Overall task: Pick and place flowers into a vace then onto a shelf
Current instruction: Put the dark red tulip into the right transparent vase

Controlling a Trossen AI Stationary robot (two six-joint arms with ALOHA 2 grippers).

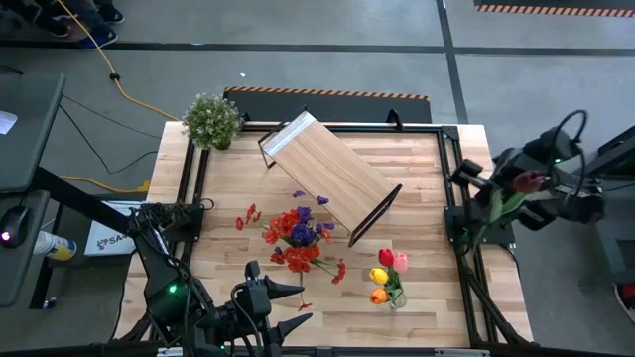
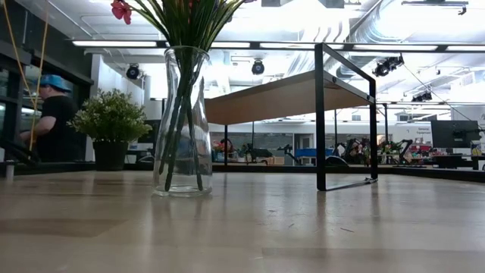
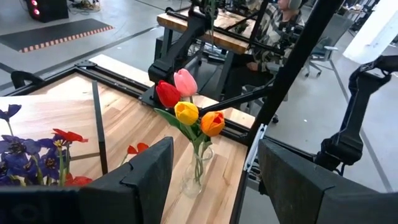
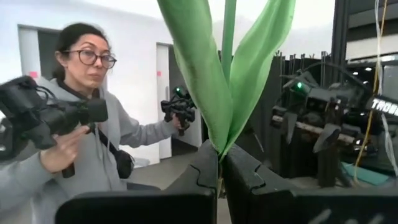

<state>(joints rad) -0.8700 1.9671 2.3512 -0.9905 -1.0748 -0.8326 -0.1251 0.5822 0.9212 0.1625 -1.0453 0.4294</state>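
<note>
Right gripper [image 4: 219,163]: off the tabletop's right edge, out past the frame; fingers clenched on a stem with long green leaves [image 4: 214,74].
Held flower: a dark maroon tulip [image 1: 530,181], its head up beside the right arm, well apart from the vases.
Left gripper [image 1: 294,307]: high above the near edge of the tabletop [image 1: 417,169], left of centre; fingers [image 3: 149,171] released, parted, nothing between them.
Shelf [image 1: 327,174]: stands on the tabletop toward the far side, turned at an angle, its black legs at both ends.
Mixed bouquet [image 1: 298,233]: red sprays and purple sprigs in a clear glass vase [image 2: 182,125], mid-tabletop, just beside the shelf's near long side.
Tulip vase [image 3: 196,174]: small clear glass one near the tabletop's near right corner, holding four tulips.
Tulips: red [image 3: 166,93], pink [image 3: 185,81], yellow [image 3: 186,112], orange [image 3: 212,122], all upright and bunched together.
Loose red blossoms [image 1: 247,216]: on the wood left of the bouquet; whether they lie loose or hang from a stem I cannot tell.
Potted plant [image 1: 211,121]: bushy green, at the far left corner.
Person [image 4: 81,124]: beyond the right arm, in a grey top, holding a dark device in each hand.
Another person [image 2: 51,114]: in the room behind the far left corner, in a black shirt and blue cap.
</note>
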